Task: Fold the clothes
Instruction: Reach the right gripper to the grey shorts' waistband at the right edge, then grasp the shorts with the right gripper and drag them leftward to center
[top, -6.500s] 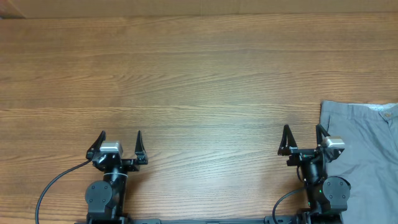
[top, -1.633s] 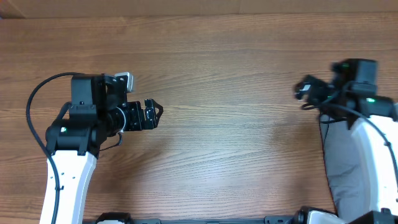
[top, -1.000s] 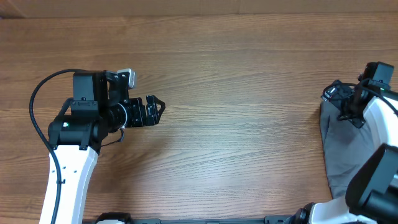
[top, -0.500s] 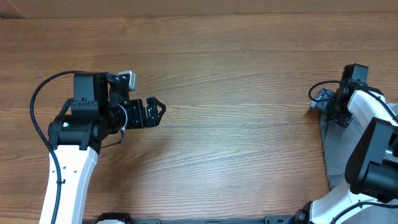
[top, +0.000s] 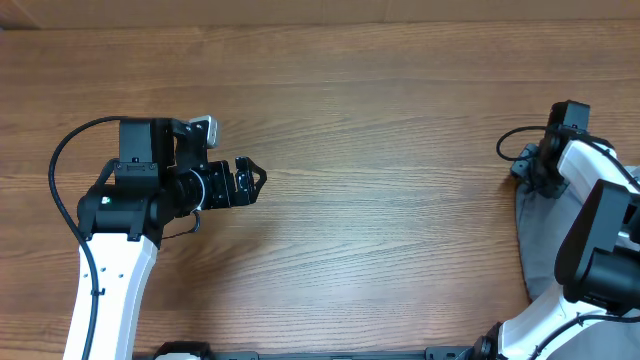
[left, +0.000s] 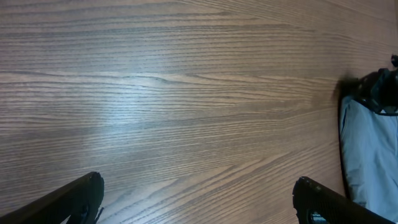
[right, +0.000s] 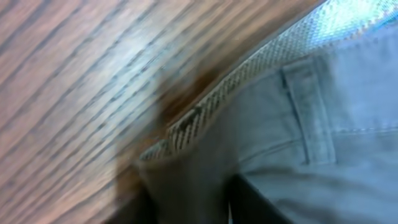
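The clothes (top: 545, 240), grey shorts, lie at the table's right edge, mostly under my right arm. My right gripper (top: 527, 170) sits at their far left corner. In the right wrist view the woven waistband edge of the clothes (right: 298, 124) is bunched up between the dark fingers (right: 261, 202), so the right gripper (right: 189, 199) is still closing on that corner. My left gripper (top: 258, 180) hovers over bare wood at the left, pointing right. Its view shows the left gripper (left: 199, 199) wide open with nothing between its fingers, and the clothes (left: 367, 149) far off.
The wooden table (top: 380, 120) stretches between the two arms. Its far edge (top: 320, 24) runs along the top of the overhead view. A black cable (top: 70, 160) loops off the left arm.
My right gripper slid onto the corner of the shorts and its jaws are closing on the waistband fabric. The left arm has risen and moved sideways, still open.
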